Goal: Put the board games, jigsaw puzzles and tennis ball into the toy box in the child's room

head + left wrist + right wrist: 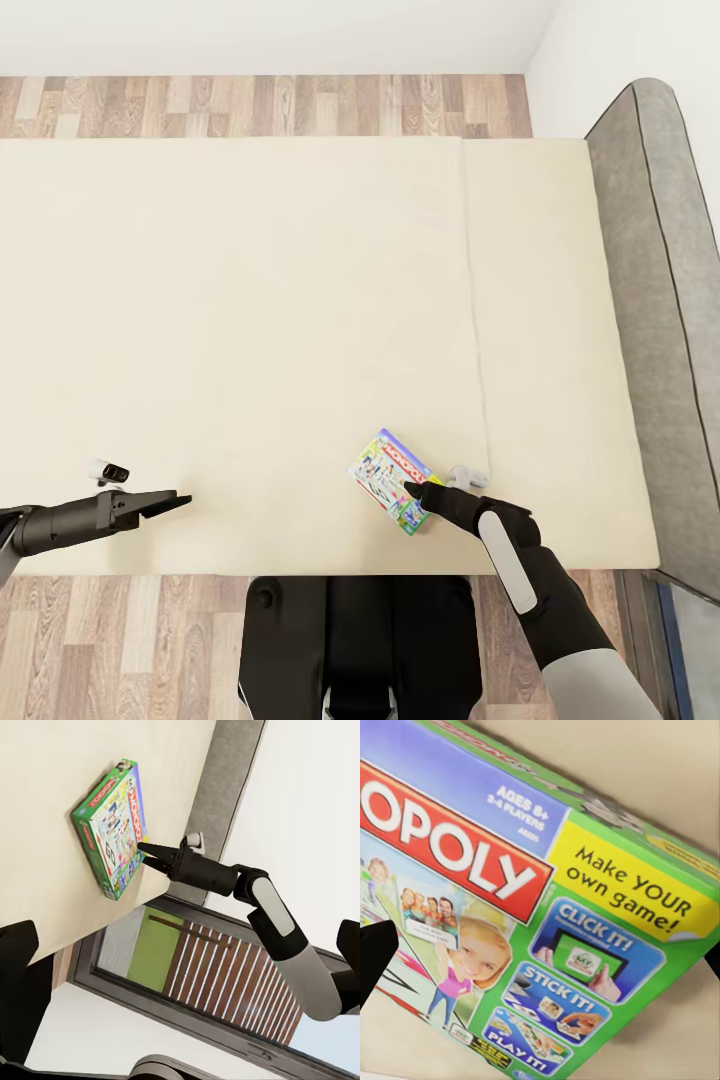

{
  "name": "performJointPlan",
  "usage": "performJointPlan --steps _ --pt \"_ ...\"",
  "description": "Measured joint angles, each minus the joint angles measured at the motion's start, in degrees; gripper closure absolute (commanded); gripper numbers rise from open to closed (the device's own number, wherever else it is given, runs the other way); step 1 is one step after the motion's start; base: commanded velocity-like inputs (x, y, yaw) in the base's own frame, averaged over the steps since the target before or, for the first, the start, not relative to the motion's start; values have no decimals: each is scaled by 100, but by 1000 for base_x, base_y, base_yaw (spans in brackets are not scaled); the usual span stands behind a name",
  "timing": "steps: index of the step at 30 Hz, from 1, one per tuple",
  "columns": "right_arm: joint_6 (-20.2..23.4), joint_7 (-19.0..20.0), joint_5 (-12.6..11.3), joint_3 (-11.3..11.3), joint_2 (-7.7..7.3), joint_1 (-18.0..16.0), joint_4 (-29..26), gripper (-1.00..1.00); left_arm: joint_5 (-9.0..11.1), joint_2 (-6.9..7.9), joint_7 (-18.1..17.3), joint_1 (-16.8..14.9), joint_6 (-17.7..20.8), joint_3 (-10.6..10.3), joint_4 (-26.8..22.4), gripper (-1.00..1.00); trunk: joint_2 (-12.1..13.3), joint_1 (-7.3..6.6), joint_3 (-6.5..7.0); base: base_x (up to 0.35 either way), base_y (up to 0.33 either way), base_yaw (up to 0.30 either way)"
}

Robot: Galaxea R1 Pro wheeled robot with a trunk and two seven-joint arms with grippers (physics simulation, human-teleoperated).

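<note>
A Monopoly board game [392, 480], a green and blue carton with a red logo, lies flat on the cream bed [250, 320] near its front edge. My right gripper [413, 491] is open, its tips at the carton's near corner. In the right wrist view the carton [547, 892] spreads close ahead between the two dark fingertips [375, 956]. The left wrist view shows the same carton [112, 829] with the right gripper [145, 849] pointing at its side. My left gripper [178, 498] hovers open and empty over the bed's front left part, far from the carton.
A grey padded headboard [650, 250] runs along the bed's right end, against a white wall. Wood-plank floor [260, 105] lies beyond the bed and below its front edge. My dark base [350, 640] stands against the bed's front edge.
</note>
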Motion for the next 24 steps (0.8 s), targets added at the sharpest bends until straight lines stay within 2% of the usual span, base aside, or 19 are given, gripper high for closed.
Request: performJointPlan --steps 24 --pt "0 0 -2 8 0 1 8 -100 0 0 0 0 1 0 5 -100 0 0 0 0 61 0"
